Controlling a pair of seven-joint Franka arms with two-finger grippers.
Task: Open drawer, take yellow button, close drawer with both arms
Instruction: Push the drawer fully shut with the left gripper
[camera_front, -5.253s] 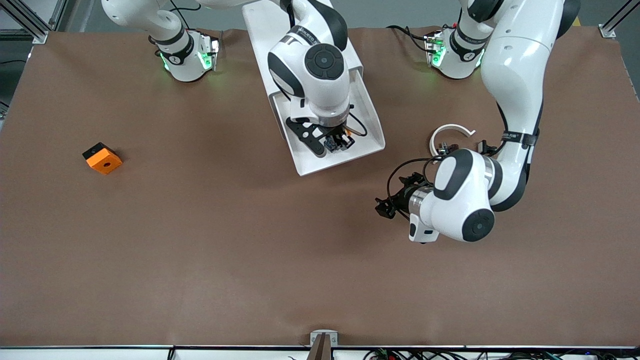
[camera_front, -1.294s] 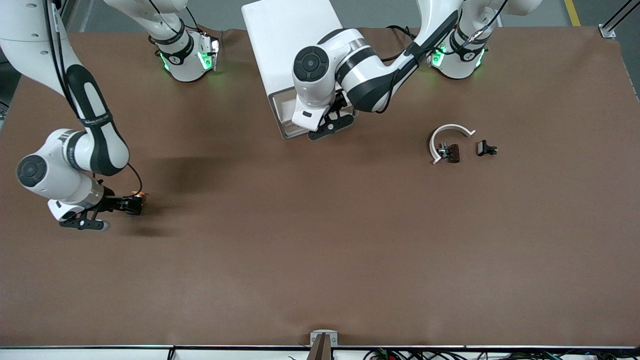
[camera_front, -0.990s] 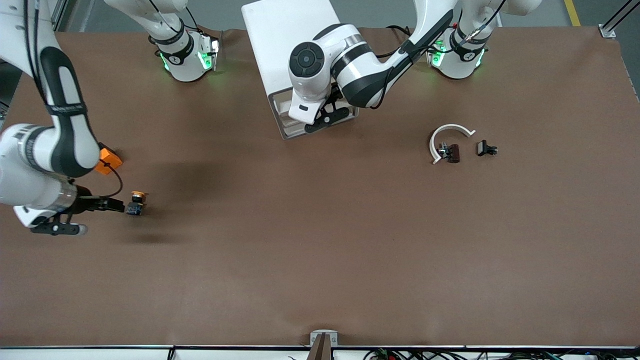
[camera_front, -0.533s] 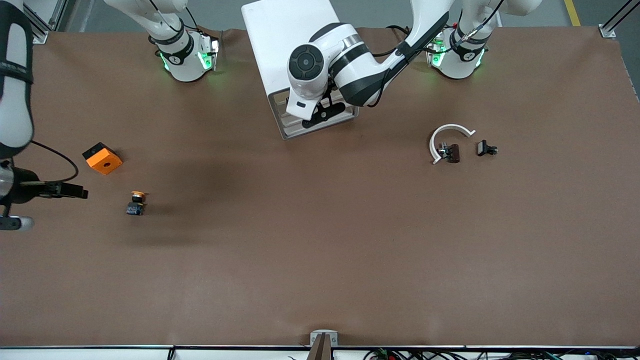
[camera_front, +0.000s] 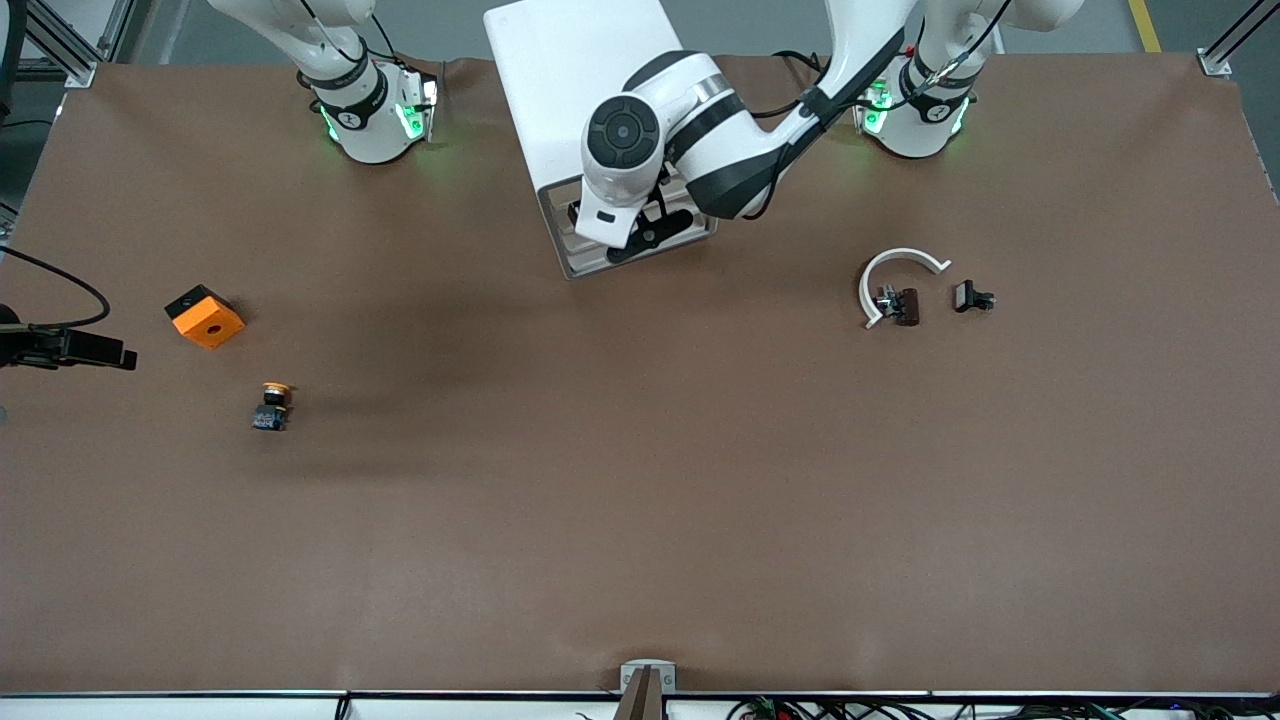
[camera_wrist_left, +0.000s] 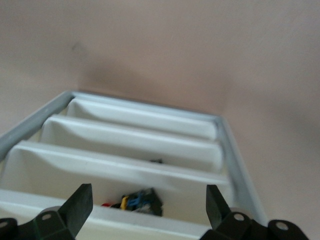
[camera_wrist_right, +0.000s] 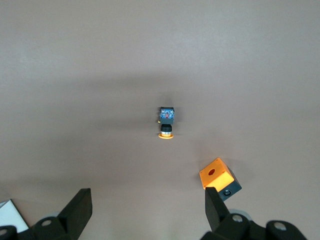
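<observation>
- Right tool (camera_front: 125, 359) hung at the edge of the table (camera_front: 640, 500), at the right arm's end, fingers (camera_wrist_right: 80, 210) spread apart, nothing between them.
- Orange square block (camera_front: 205, 317) lay just beside it on the table.
- The button (camera_front: 271, 407) lay on its side on the table, near the block and nearer the front camera, touching neither tool.
- White cabinet (camera_front: 580, 90) stood between the two arm bases.
- The drawer (camera_front: 570, 262), topmost one, was shut; small coloured parts (camera_wrist_left: 137, 201) lay inside.
- Left tool (camera_front: 640, 225) sat at the drawer's front, fingers (camera_wrist_left: 79, 207) wide apart, holding nothing.
- White curved piece (camera_front: 893, 270) and dark clip parts (camera_front: 972, 296) lay toward the left arm's end.
</observation>
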